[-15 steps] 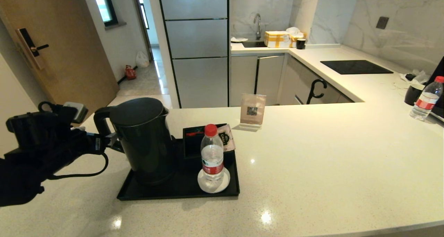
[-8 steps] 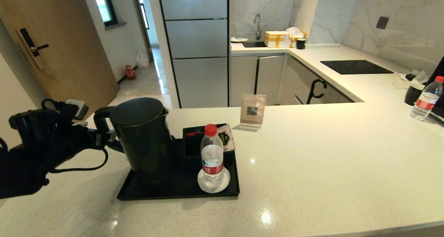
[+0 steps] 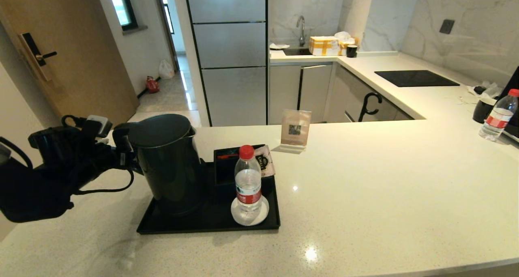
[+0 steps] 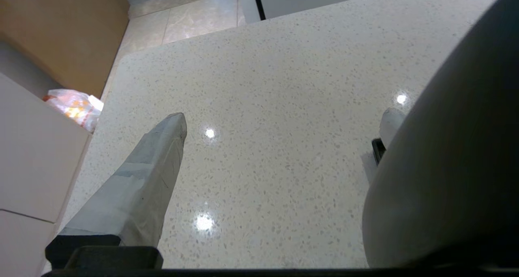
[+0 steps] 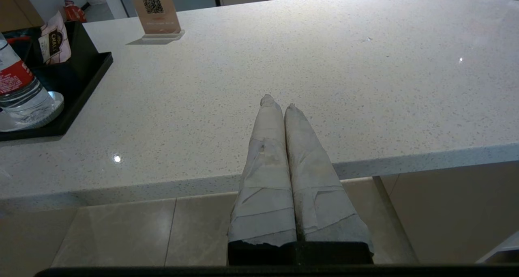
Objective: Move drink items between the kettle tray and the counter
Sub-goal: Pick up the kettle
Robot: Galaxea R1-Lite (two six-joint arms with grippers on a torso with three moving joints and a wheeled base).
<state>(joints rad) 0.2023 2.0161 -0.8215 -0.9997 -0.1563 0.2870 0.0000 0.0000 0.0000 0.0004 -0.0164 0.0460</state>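
The tall black kettle (image 3: 168, 163) stands on the black kettle tray (image 3: 206, 228), hiding its round base. A clear water bottle (image 3: 248, 183) with a red cap stands on the white coaster (image 3: 260, 216) at the tray's right. My left gripper (image 3: 120, 155) is open at the kettle's loop handle. In the left wrist view the left gripper (image 4: 286, 119) has bare counter between its fingers, and the kettle (image 4: 446, 155) covers most of one finger. My right gripper (image 5: 277, 100) is shut and empty, just over the counter's (image 3: 365, 187) near edge.
A compartment box (image 3: 227, 163) and a pale sachet (image 3: 264, 160) sit at the tray's back. A QR sign stand (image 3: 295, 130) is behind the tray. A second bottle (image 3: 498, 114), a black mug (image 3: 482, 110) and a cooktop (image 3: 415, 78) are far right.
My left arm has moved right along the counter's left end, bringing its gripper up to the kettle's handle. The kettle, bottle and tray have not moved.
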